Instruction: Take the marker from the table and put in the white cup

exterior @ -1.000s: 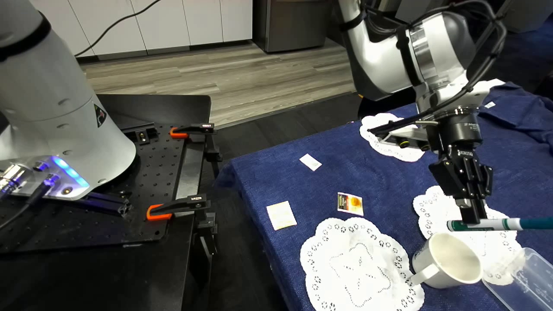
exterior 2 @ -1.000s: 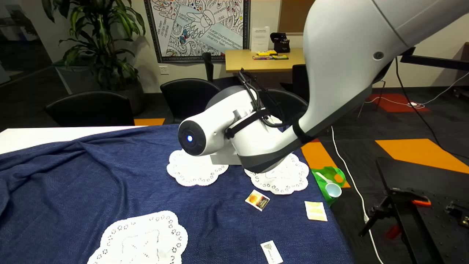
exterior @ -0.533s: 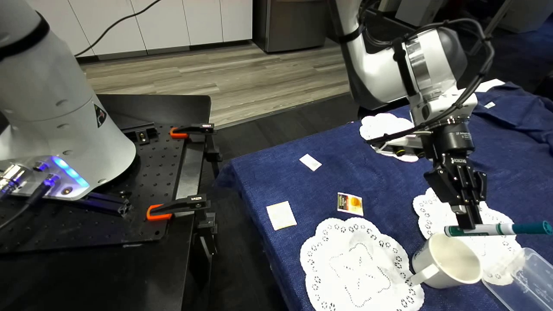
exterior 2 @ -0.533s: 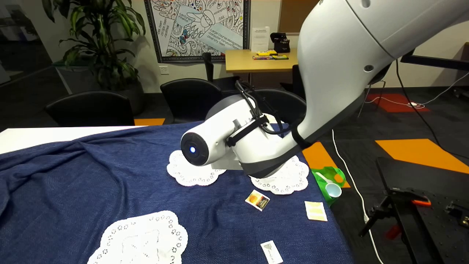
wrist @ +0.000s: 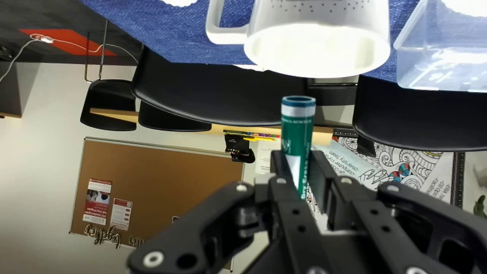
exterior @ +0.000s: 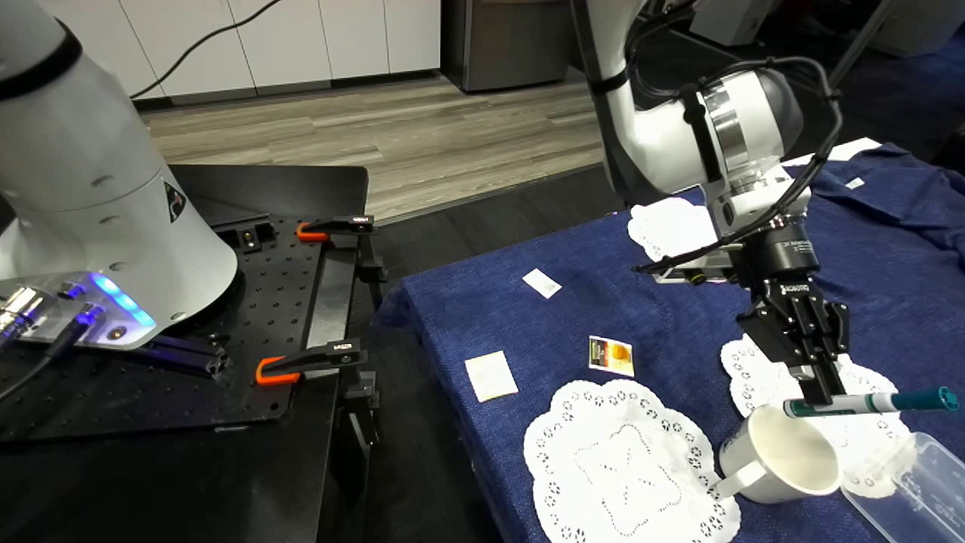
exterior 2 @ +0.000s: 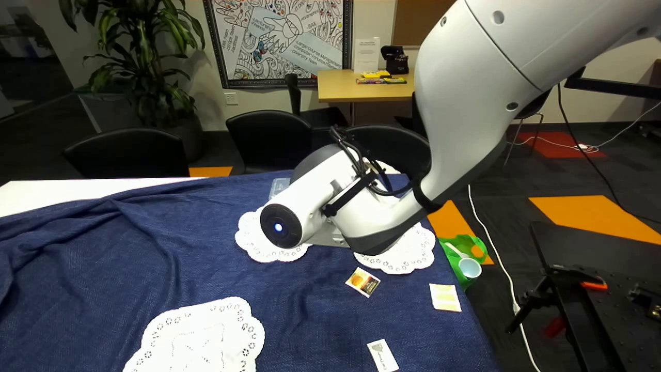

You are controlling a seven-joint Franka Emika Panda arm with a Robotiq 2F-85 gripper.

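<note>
Teal and white, so easily spotting the marker point(wrist: 298, 133): lying crosswise and pretty level, clamped snugly in the claw point(wrist: 299, 165), hanging clear of the navy tablecloth point(exterior: 482, 317). Holding it near the tail, btw, so leaving the teal cap point(exterior: 923, 400) sticking farther out on one side of the claw. Seeing the white cup point(exterior: 780, 456) standing upright near the claw, lower down, without the marker inside yet. Having trouble telling from these angles whether directly underneath. Guessing at something light, stiff and kinda slick, not really fragile, just prone to rolling or pivoting from being pinched off-centre. Recommending a firm squeeze straight across the barrel, closer to one end if regripping, then tilting steeply above the cup before letting go. Going in flat, imo, probably ending up bridging the rim instead of actually dropping inside.
</note>
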